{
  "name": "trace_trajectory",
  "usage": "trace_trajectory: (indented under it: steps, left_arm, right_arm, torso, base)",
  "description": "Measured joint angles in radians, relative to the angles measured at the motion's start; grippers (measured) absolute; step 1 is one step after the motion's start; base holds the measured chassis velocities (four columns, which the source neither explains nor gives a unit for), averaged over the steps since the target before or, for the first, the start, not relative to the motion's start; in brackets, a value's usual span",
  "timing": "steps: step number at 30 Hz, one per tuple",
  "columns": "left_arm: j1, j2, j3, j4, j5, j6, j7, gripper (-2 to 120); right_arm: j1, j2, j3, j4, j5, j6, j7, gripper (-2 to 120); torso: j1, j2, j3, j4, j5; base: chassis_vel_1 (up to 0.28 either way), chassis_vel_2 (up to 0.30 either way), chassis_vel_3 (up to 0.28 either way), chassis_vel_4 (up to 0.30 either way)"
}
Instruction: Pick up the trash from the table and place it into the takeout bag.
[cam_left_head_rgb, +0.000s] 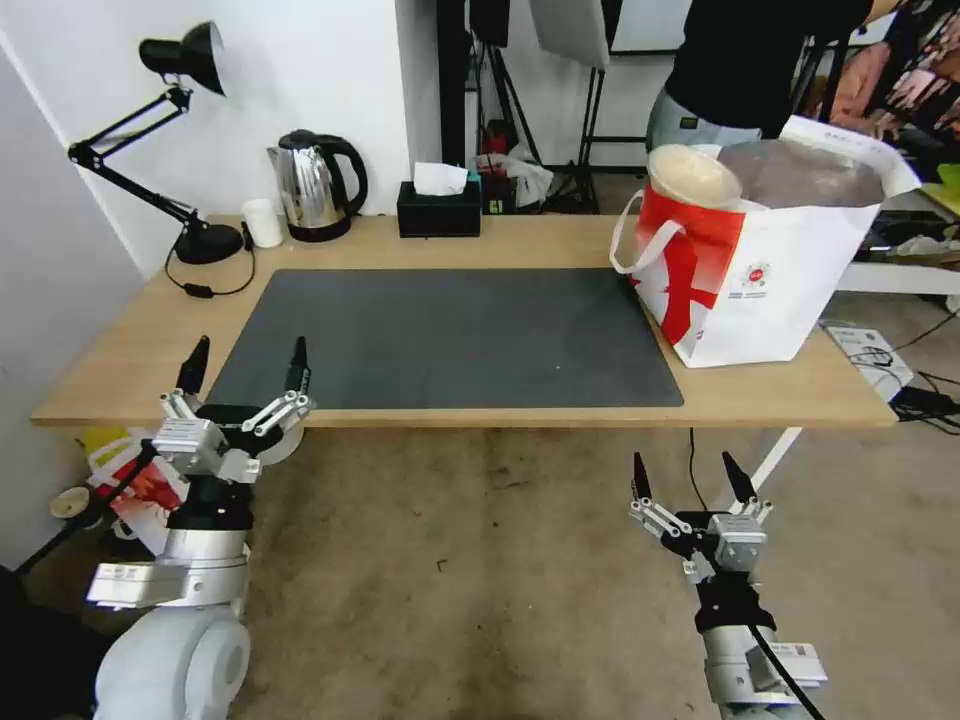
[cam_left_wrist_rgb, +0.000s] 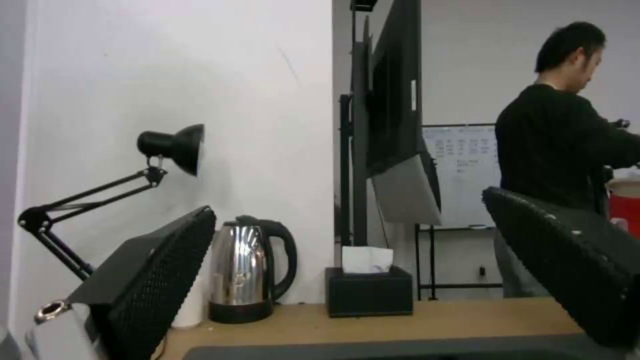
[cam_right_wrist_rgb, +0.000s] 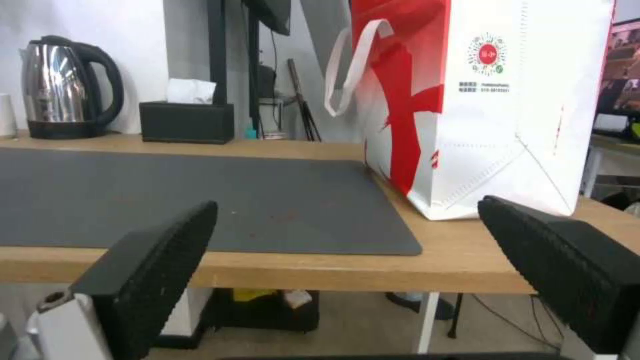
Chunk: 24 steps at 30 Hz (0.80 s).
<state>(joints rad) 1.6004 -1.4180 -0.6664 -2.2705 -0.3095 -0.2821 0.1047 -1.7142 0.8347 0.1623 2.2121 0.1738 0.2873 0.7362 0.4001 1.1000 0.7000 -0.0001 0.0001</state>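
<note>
Light-wood table is seen with its dark grey mat bare of leftovers. Left gripper is held at the table's front-left corner, just off the front edge, fingers spread wide and nothing between them; in the left wrist view its pads frame the back edge, where desk lamp, small white cup, kettle and black tissue box are lined up. Right gripper is held a little above table height in front of the front edge, toward the right end, likewise spread and empty.

Takeout bag is stood upright at the table's right end, just beside the mat's right edge. A beige round bowl is seen at the bag's mouth, resting at the top on its red side; a dark mass lies beside it inside. The crayfish bowl and the red cup cannot be told apart within the bag.

Judged step: collection appears finished or nearly so. Any further move is judged to call only for the beige bowl to be pressed down, if it sits proud.

Room: the mat offers wide free space between the grippers. The bag stands near the right edge, so a push from the left is judged to risk sliding it off. A person stands behind the bag.
</note>
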Motion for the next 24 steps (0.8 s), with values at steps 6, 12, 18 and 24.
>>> trace_trajectory:
  steps: [6, 12, 18, 24]
  left_arm:
    - [-0.001, 0.004, -0.001, 0.006, -0.001, -0.004, 0.006, 100]
    - [0.009, -0.006, -0.002, 0.022, 0.0, -0.017, 0.012, 100]
    - [0.078, -0.056, 0.001, 0.089, 0.06, -0.098, 0.011, 100]
    - [0.123, -0.083, 0.004, 0.097, 0.09, -0.1, -0.012, 100]
  right_arm:
    - [0.0, 0.0, 0.0, 0.0, 0.0, 0.0, 0.0, 100]
    - [0.0, 0.0, 0.0, 0.0, 0.0, 0.0, 0.0, 100]
    - [0.0, 0.0, 0.0, 0.0, 0.0, 0.0, 0.0, 100]
    - [0.0, 0.0, 0.0, 0.0, 0.0, 0.0, 0.0, 100]
  torso:
    - [0.0, 0.0, 0.0, 0.0, -0.0001]
    - [0.0, 0.0, 0.0, 0.0, -0.0002]
    - [0.0, 0.0, 0.0, 0.0, 0.0]
    - [0.0, 0.0, 0.0, 0.0001, -0.0002]
  base:
    - [0.0, 0.0, 0.0, 0.0]
    - [0.0, 0.0, 0.0, 0.0]
    - [0.0, 0.0, 0.0, 0.0]
    - [0.0, 0.0, 0.0, 0.0]
